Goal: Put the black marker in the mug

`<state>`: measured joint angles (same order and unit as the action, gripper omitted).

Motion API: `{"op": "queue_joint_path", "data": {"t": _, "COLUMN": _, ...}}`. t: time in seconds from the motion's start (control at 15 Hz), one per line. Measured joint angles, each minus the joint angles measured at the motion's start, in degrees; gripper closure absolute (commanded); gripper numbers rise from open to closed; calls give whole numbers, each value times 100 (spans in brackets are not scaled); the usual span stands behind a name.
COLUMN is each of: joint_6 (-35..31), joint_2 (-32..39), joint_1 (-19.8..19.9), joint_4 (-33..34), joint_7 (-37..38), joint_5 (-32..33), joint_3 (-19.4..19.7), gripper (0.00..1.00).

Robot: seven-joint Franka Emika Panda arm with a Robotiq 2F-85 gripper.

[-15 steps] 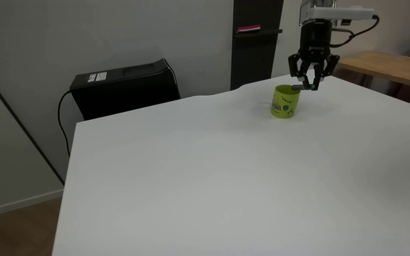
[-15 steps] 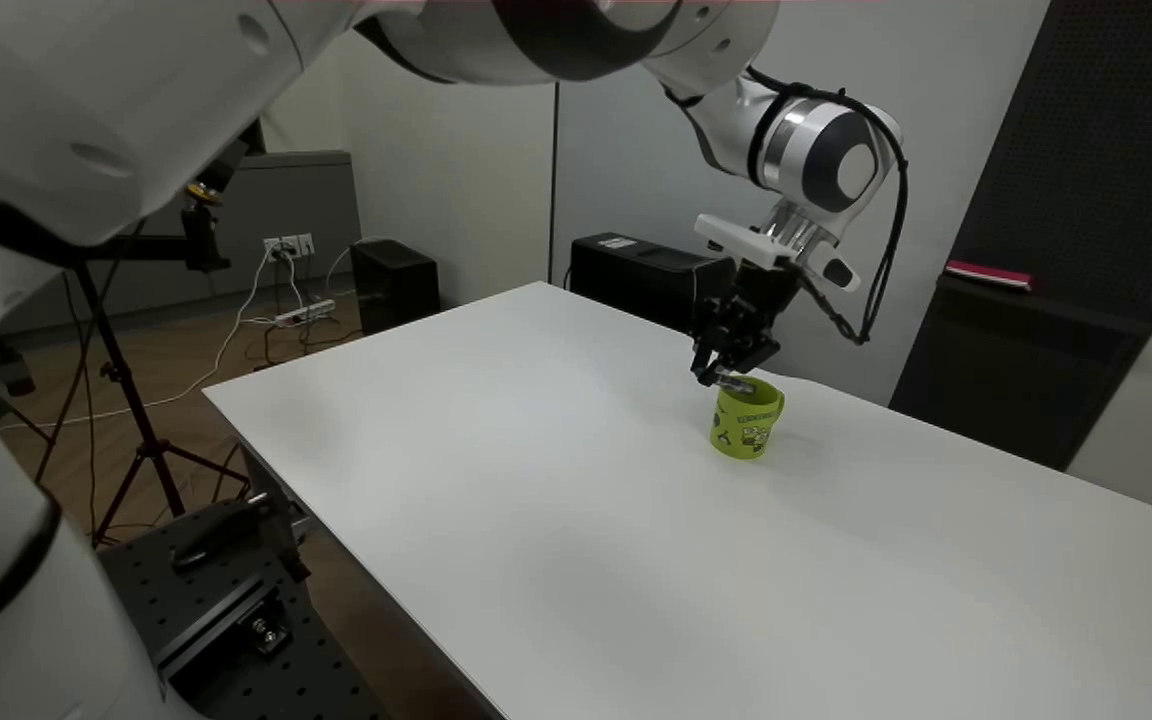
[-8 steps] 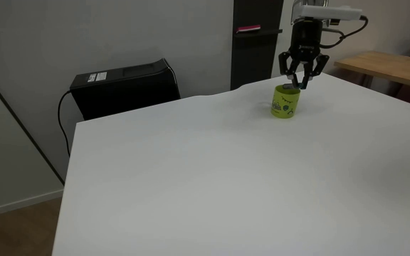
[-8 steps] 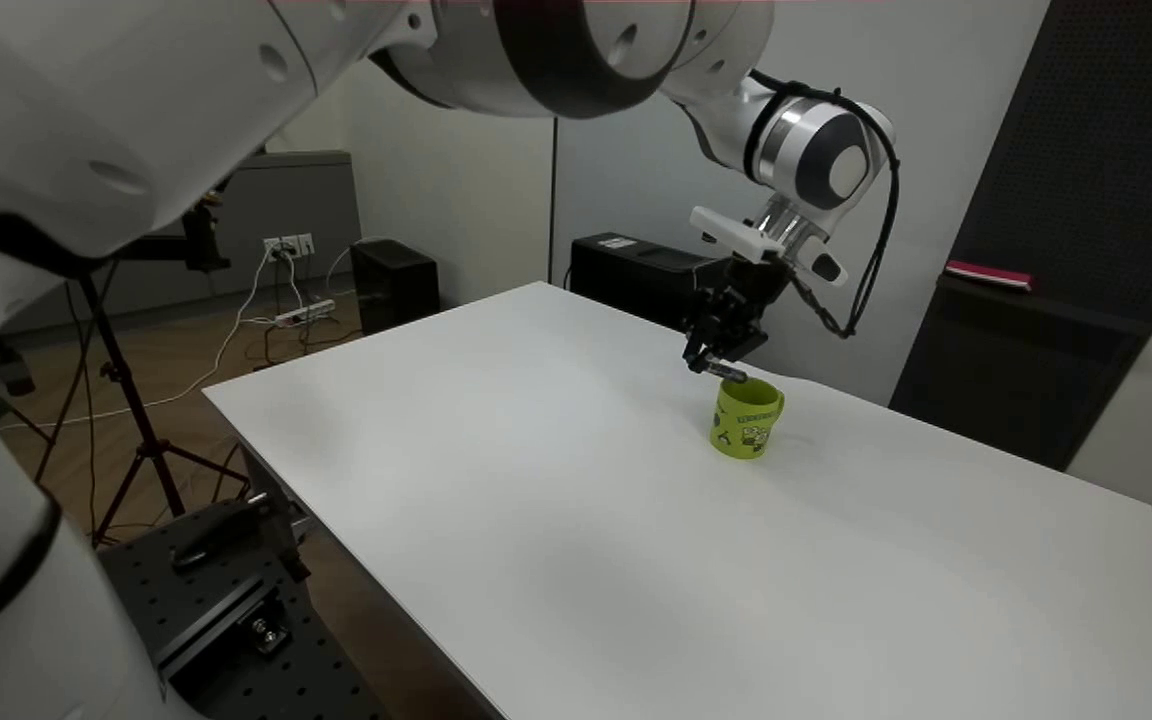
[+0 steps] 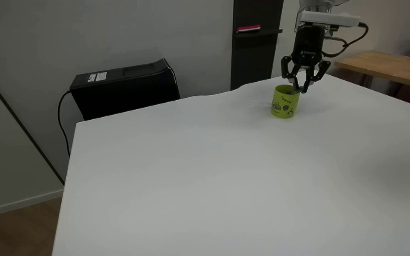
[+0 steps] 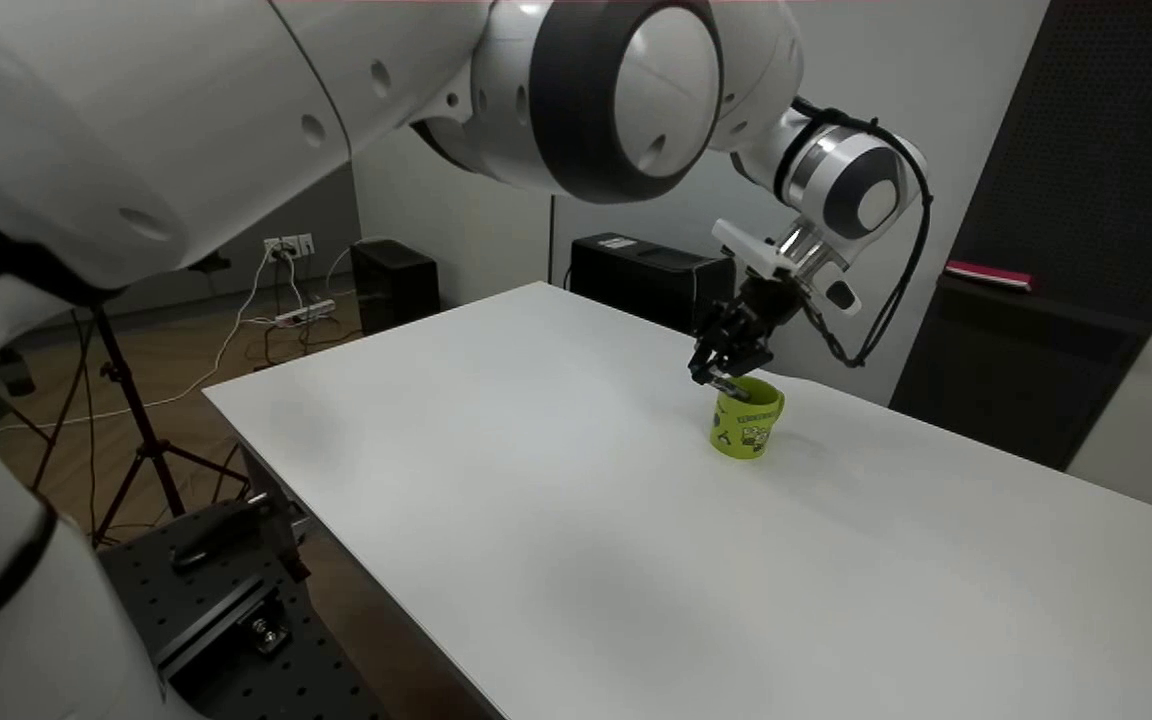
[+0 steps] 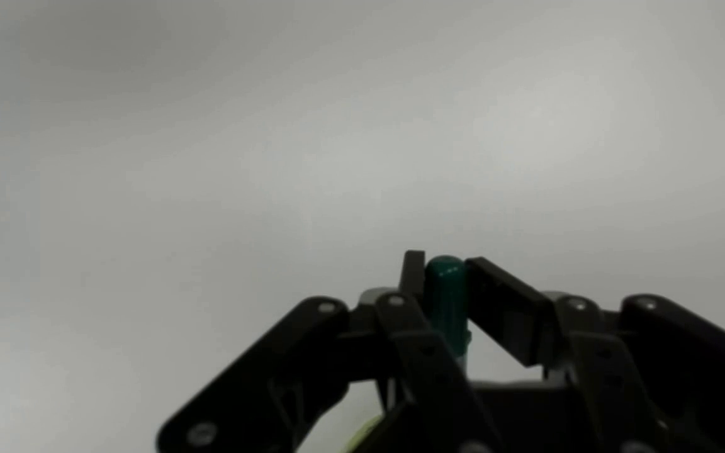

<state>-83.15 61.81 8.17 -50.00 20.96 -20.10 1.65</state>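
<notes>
The yellow-green mug [image 5: 284,104] stands upright on the white table, and it also shows in an exterior view [image 6: 748,428]. A sliver of the mug [image 7: 362,433] shows at the bottom of the wrist view. My gripper [image 5: 300,89] is just above the mug's rim, at one side of its mouth. The gripper [image 7: 445,267] is shut on the green end of the marker [image 7: 447,299]. The marker's grey body [image 6: 733,388] slants down from the fingers over the mug's mouth. Its far end [image 5: 292,92] appears at or just inside the opening; the exact depth cannot be told.
The white table [image 5: 205,177] has its far edge close behind the mug. A black box-shaped device [image 5: 126,89] stands beyond the table. A dark cabinet [image 6: 1066,250] with a red item [image 6: 988,275] is behind. A wooden table [image 5: 390,69] is at the side.
The gripper has shifted toward the mug, rose slightly, then came down with the marker. The marker now slopes more steeply, its free end lower at the mug's mouth. The mug has not moved.
</notes>
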Motion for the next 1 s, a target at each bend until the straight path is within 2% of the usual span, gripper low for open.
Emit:
{"op": "queue_joint_path", "data": {"t": 0.87, "joint_6": 337, "joint_2": 613, "joint_1": 337, "joint_4": 981, "joint_7": 395, "joint_5": -164, "joint_3": -191, "gripper": 96}}
{"op": "queue_joint_path", "data": {"t": 0.93, "joint_6": 337, "joint_2": 641, "joint_1": 346, "joint_4": 1008, "joint_7": 405, "joint_5": -179, "joint_3": -191, "gripper": 81}}
{"op": "queue_joint_path", "data": {"t": 1.0, "joint_6": 337, "joint_2": 665, "joint_1": 352, "joint_4": 1026, "joint_7": 409, "joint_5": -193, "joint_3": -191, "gripper": 59}}
